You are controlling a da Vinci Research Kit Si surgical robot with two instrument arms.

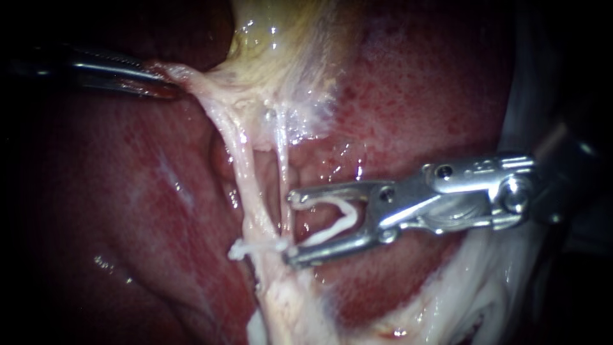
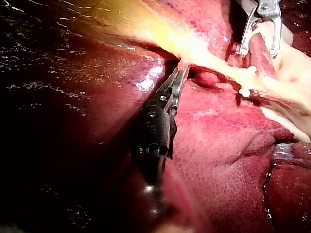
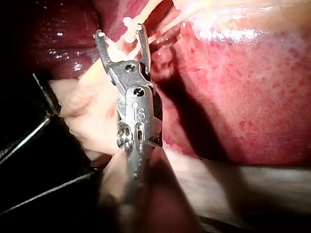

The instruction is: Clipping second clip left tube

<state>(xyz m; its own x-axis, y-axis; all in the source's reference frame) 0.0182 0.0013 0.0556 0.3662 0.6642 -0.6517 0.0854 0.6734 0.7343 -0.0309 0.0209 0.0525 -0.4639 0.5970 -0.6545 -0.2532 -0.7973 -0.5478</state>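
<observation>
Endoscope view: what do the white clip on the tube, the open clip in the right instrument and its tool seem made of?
Right instrument's silver tool: polished metal, sharp bright highlights and pinned joints. Open white clip held in it: probably plastic, a smooth opaque curved band, no metallic glint. Closed white clip on the pale tube: seemingly the same matte white plastic.

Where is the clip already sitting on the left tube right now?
Endoscope view, lower centre: the placed clip lies across the left tube, just beyond the lower tip of the right tool, which holds a fresh clip.
</observation>
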